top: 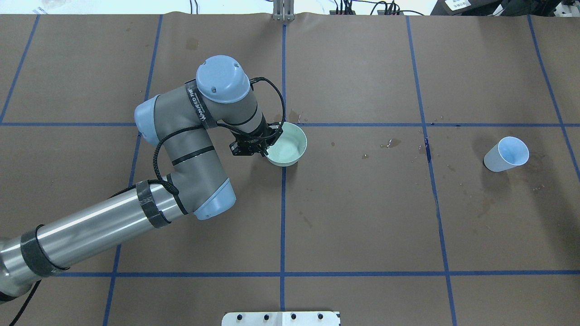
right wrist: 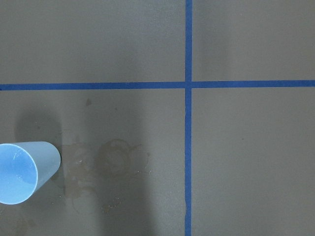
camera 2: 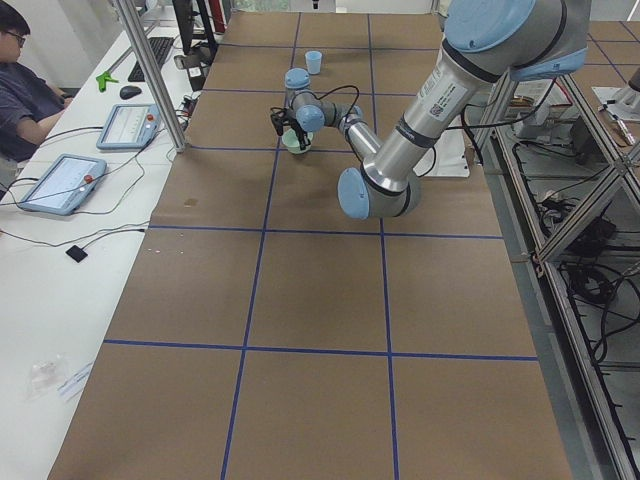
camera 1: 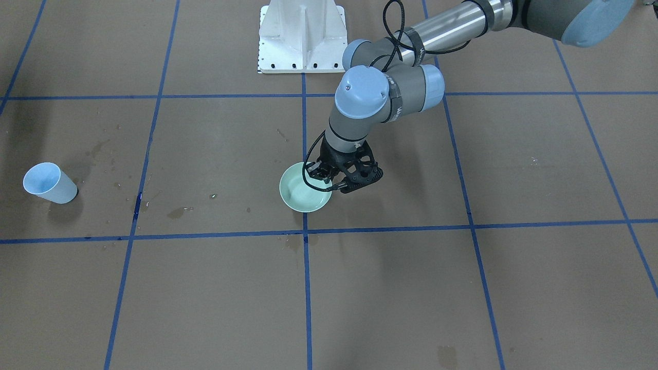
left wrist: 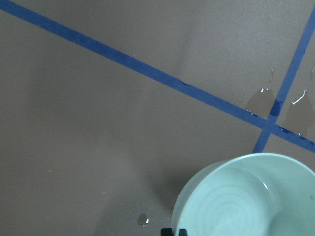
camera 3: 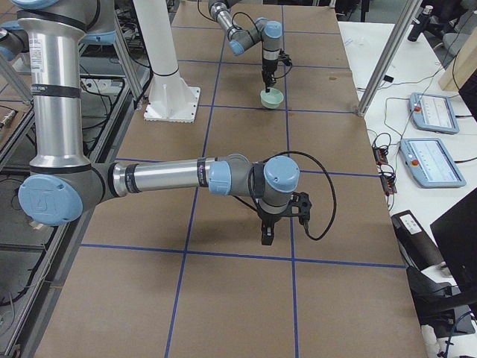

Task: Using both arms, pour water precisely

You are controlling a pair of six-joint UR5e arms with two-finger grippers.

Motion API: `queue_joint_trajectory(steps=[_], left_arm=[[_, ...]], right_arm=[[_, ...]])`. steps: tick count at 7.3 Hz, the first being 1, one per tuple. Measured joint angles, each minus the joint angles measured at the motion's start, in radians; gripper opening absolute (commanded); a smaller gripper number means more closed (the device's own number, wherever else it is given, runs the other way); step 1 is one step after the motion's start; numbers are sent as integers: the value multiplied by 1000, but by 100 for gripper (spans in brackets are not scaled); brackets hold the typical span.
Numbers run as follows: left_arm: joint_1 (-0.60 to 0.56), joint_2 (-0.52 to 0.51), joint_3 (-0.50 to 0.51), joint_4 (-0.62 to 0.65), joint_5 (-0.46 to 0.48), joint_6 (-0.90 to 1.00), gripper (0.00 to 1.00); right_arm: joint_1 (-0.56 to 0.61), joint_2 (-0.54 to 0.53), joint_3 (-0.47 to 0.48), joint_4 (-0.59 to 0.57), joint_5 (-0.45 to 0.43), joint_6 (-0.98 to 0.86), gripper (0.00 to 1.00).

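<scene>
A pale green bowl [top: 290,144] sits near the table's middle and also shows in the front view [camera 1: 303,195]. My left gripper [top: 265,151] is shut on the bowl's near rim; in the left wrist view its fingertips [left wrist: 173,231] pinch the bowl [left wrist: 246,196]. A faint sheen inside the bowl may be water [left wrist: 231,211]. A light blue cup [top: 506,154] stands far to the right, also in the right wrist view [right wrist: 22,172]. My right gripper [camera 3: 268,231] shows only in the exterior right view, hanging above the paper; I cannot tell whether it is open or shut.
Dark wet stains [top: 392,143] lie between bowl and cup, and more stains [right wrist: 115,157] lie beside the cup. The white pedestal [camera 1: 302,36] stands at the robot's edge. An operator [camera 2: 20,90] sits at a side desk with tablets.
</scene>
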State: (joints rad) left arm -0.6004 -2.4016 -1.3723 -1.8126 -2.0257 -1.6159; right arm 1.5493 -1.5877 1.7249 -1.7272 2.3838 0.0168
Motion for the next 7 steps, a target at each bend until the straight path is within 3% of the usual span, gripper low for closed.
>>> queue_joint_trajectory(steps=[1,5,7], left_arm=[[4,-5,12,-16,1,-10,99],[-11,0,1,-19,3,-11,100],[-51,41,-91,26,-3,-3,100]], right_arm=[[0,0,1,0,0,0,99],[0,9,21,0,-14,-3,99],[-8,6,128,-10,-101,6,99]])
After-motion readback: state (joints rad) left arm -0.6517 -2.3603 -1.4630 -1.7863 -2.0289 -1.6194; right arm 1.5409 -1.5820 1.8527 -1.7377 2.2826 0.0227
